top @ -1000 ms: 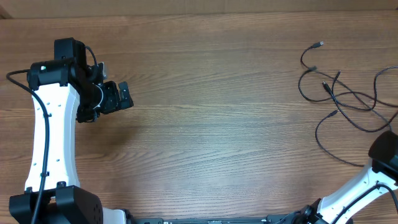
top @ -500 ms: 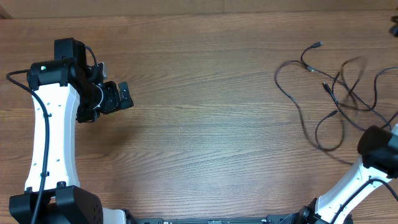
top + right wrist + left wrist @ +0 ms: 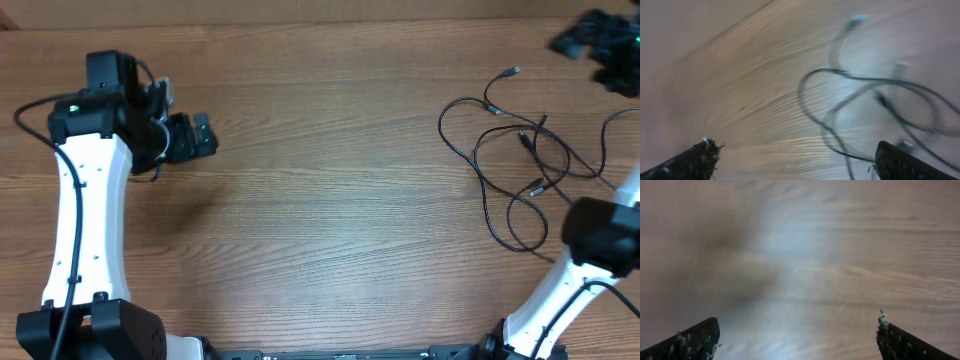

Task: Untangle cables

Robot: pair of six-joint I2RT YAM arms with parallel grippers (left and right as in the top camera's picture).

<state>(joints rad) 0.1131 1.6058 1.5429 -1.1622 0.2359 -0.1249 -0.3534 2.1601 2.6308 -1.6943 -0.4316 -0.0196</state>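
Observation:
The cables (image 3: pixel 535 150) are thin black cords lying in loose overlapping loops on the right side of the wooden table, with one silver-tipped plug (image 3: pixel 513 72) at the far end. My right gripper (image 3: pixel 597 42) hovers, blurred, beyond them at the far right corner. It is open and holds nothing. In the right wrist view the cables (image 3: pixel 840 72) show blurred on the table ahead of the spread right gripper (image 3: pixel 795 146). Far from the cables, my left gripper (image 3: pixel 192 138) stands open at the far left. The left wrist view shows the left gripper (image 3: pixel 797 325) over bare wood.
The wooden table (image 3: pixel 330 200) fills the overhead view. My white left arm (image 3: pixel 75 210) rises along the left edge. My right arm's elbow (image 3: pixel 600 235) stands at the near right, partly over a cable loop.
My right gripper has opened, let the cables go and swung down to the far right corner. The cables dropped and spread left into wider loops. My left gripper shifted slightly away.

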